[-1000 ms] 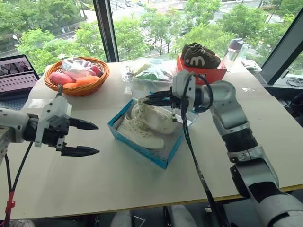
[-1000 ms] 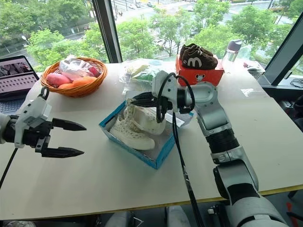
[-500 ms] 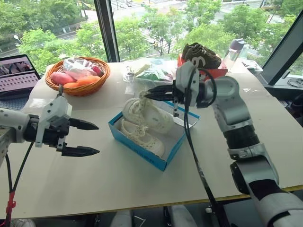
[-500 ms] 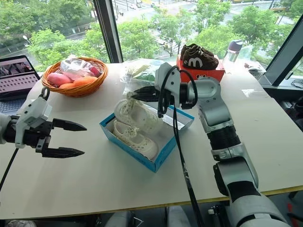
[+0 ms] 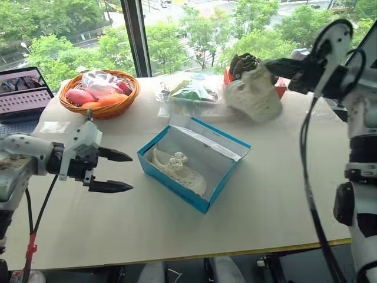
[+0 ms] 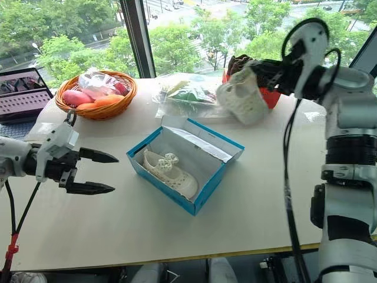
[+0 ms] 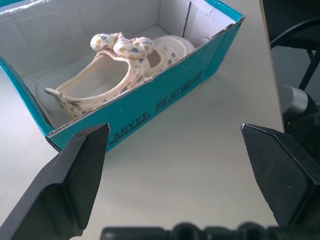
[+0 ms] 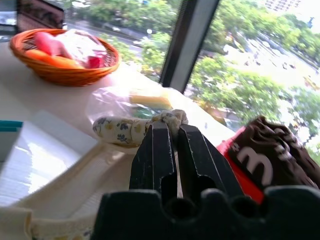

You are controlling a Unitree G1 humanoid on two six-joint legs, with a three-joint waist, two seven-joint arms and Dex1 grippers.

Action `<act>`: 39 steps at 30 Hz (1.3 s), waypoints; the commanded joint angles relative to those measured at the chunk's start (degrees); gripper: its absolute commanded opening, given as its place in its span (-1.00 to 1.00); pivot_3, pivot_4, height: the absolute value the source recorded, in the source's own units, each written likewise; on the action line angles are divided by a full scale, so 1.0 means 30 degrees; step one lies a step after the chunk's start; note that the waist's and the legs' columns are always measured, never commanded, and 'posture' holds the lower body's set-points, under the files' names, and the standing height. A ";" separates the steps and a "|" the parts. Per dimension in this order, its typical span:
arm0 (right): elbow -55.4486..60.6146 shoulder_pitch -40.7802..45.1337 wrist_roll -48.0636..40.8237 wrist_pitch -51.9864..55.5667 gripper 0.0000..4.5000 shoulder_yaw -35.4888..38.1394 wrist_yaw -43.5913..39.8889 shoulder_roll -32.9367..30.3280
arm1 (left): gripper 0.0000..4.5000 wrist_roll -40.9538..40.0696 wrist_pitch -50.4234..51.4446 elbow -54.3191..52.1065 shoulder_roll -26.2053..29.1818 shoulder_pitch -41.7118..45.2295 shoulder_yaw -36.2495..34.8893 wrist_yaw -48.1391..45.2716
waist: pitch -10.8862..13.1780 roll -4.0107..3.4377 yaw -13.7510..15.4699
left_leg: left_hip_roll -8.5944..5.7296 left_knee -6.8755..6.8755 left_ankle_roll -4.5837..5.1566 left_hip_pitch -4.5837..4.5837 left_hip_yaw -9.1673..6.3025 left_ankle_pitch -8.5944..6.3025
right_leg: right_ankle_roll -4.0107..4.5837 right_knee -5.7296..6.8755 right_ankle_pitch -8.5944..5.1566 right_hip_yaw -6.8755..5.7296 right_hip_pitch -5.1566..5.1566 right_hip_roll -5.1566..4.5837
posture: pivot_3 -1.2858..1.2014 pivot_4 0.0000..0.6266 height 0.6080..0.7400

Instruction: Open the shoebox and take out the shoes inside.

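The blue shoebox [image 5: 177, 183] stands open mid-table, lid folded back, white inside. One cream shoe with a bow [image 5: 178, 167] lies in it, seen close in the left wrist view as the shoe [image 7: 117, 70] behind the box wall [image 7: 165, 97]. My right gripper [image 5: 272, 67] is shut on the other cream shoe [image 5: 254, 94], which hangs in the air to the right of the box, in front of the red-orange box. In the right wrist view the fingers [image 8: 162, 152] pinch that shoe's strap beside its bow [image 8: 130, 127]. My left gripper [image 5: 122, 171] is open, left of the box, pointing at it.
A wicker basket of fruit [image 5: 100, 94] sits at the back left, a laptop [image 5: 23, 91] to its left. Plastic-wrapped items [image 5: 188, 91] lie behind the box. Dark brown sneakers [image 6: 238, 62] rest on a red-orange box [image 6: 271, 97] at the back right. A bottle [image 5: 300, 56] stands near the window.
My right gripper has lifted one cream shoe out of the box and swung it up and far to the right. The left gripper has barely moved.
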State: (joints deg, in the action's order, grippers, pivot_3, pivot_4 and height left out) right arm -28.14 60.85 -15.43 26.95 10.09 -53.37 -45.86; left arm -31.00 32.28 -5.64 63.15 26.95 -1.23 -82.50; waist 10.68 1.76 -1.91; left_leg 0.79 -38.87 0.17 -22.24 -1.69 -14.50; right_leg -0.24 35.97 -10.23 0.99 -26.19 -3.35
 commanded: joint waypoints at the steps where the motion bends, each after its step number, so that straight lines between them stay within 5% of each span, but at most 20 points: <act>1: 0.0152 -0.1389 -0.0697 0.0093 -0.98 0.1624 0.0805 -0.0570 | 1.00 0.0614 -0.0747 0.0680 -0.0378 0.1345 0.0621 -0.0548 | 0.0000 0.0000 -0.0113 | -0.0002 0.0001 0.0001 -0.0001 0.0002 -0.0001 | 0.0001 -0.0001 0.0000 0.0005 -0.0001 0.0000 | 0.03 -0.52 1.00; 11: -0.3483 -0.5205 -0.2285 -0.1060 -0.98 0.4620 0.0026 -0.1649 | 1.00 0.1538 -0.1386 0.2049 -0.1124 0.2729 0.1574 -0.1474 | 0.0010 -0.0015 -0.0221 | -0.0012 -0.0012 0.0004 0.0012 0.0048 0.0002 | -0.0006 0.0012 0.0000 0.0065 0.0004 0.0001 | 0.03 -0.52 1.00; 24: -0.0891 -0.4792 -0.2765 0.0053 0.98 0.3849 -0.1637 -0.3944 | 1.00 0.1804 -0.1314 0.2081 -0.1269 0.2885 0.1408 -0.1820 | 0.0027 -0.0044 -0.0312 | -0.0015 -0.0019 0.0004 0.0075 0.0102 0.0002 | -0.0132 0.0038 -0.0074 0.0154 0.0022 0.0014 | 0.03 -0.52 1.00; 33: 0.9106 -0.3105 -0.4777 0.2620 0.99 -0.2313 -0.4181 -0.0186 | 1.00 0.1446 -0.0804 0.1310 -0.0764 0.2086 0.0671 -0.1606 | 0.0027 -0.0044 -0.0716 | 0.0015 -0.0016 0.0006 0.0096 0.0111 -0.0001 | -0.0135 0.0069 -0.0073 0.0216 0.0016 0.0060 | 0.03 -0.52 1.00; 39: 1.0210 -0.2136 -0.4043 0.3426 0.99 -0.5947 -0.4785 0.2311 | 1.00 0.1207 -0.0428 0.0582 -0.0684 0.1414 0.0180 -0.1099 | 0.0029 -0.0047 -0.0280 | 0.0014 -0.0030 0.0006 0.0066 0.0108 -0.0001 | -0.0133 0.0047 -0.0072 0.0175 0.0007 0.0040 | 0.03 -0.52 1.00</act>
State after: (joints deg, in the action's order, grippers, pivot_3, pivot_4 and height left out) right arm 1.42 54.70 -29.53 38.63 -5.21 -66.10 -38.68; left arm -26.65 30.49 -1.94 59.78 31.46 1.45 -86.38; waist 10.76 1.62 -2.75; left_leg 0.82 -38.96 0.19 -22.05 -1.37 -14.50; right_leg -0.63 36.08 -10.44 1.50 -26.17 -3.25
